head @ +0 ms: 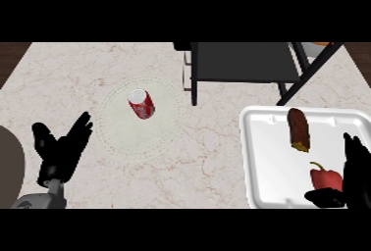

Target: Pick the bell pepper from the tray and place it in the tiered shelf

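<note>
A red bell pepper (326,178) with a green stem lies on the white tray (264,147) at the right. My right hand (354,182) is at the tray's right edge, right beside the pepper, fingers straight and thumb reaching under it; nothing is grasped. The black tiered shelf (243,62) stands at the top centre-right. My left hand (62,149) rests open at the lower left, fingers up.
A brown bar-shaped food item (299,129) lies on the tray above the pepper. A red can (142,104) stands on a pale round placemat (141,119) left of centre. An orange object (320,44) shows at the top right behind the shelf's legs.
</note>
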You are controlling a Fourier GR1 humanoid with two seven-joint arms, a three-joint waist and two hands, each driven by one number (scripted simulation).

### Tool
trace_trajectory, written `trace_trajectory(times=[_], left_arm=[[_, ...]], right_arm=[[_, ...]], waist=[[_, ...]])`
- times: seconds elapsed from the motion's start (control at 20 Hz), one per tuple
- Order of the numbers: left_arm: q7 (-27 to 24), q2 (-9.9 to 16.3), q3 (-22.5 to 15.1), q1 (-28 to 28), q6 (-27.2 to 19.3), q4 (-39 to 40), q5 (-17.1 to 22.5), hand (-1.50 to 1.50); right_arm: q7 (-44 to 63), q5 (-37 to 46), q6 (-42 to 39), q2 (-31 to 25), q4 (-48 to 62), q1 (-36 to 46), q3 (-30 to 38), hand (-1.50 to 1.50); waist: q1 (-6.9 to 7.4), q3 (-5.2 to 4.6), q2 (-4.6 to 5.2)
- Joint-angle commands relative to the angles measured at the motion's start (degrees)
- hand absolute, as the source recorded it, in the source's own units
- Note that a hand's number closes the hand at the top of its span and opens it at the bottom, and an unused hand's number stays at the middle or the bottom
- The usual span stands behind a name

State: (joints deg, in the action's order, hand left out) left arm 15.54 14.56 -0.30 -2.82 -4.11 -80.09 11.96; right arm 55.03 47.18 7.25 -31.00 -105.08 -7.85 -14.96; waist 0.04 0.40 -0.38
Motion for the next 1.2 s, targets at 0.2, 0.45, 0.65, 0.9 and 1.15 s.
trace_trajectory(times=[0.2, 0.45, 0.65, 0.9, 1.15], left_arm=[[2.9, -1.7, -1.1, 3.1, -0.5, -2.8, -2.0, 0.0], [1.5, -2.8, 0.5, 1.6, 1.0, 0.9, -1.5, 0.0], [1.4, -1.5, 1.6, 1.2, 1.3, 1.2, -1.0, 0.0], [1.7, -1.5, 1.8, 2.1, 3.3, -0.6, -0.4, 0.0], [0.7, -3.2, 0.7, -0.8, 1.3, 3.6, -2.9, 0.0]], right_arm=[[-11.2, -1.9, 2.2, 2.1, 11.0, 4.1, 6.0, -1.5], [-13.1, 1.3, 1.6, 5.6, 12.6, 4.0, 4.0, -1.5], [-18.1, 1.0, -5.9, 0.1, 11.3, -0.7, -1.8, 1.5], [-19.6, -0.2, -4.7, 4.9, 12.9, 3.6, 0.4, 1.5], [-19.1, 3.8, -3.3, 11.2, 9.4, 5.4, -7.0, 1.5]], waist=[[0.26, -0.37, 0.39], [0.04, -0.4, 0.4], [-0.15, -0.4, 0.38], [0.1, -0.39, 0.35], [0.31, -0.43, 0.53]])
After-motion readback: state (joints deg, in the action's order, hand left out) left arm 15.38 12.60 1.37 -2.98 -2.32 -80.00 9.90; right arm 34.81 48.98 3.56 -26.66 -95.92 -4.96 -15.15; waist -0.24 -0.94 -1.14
